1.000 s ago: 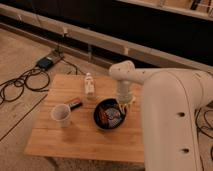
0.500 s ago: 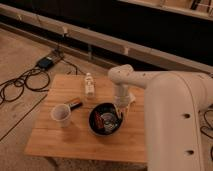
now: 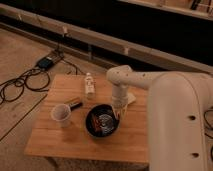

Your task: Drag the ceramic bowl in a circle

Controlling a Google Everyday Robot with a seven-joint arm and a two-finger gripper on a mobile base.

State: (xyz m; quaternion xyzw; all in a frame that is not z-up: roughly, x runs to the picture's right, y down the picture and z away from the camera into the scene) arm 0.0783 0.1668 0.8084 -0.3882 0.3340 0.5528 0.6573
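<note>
Black ceramic bowl (image 3: 102, 121) ×1 | cup (image 3: 61, 114) ×1 | claw (image 3: 116, 113) at bowl rim

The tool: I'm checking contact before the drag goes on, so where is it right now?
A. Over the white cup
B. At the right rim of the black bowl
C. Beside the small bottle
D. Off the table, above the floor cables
B: the tool points down at the right rim of the black bowl, away from the white cup and the small bottle.
</note>
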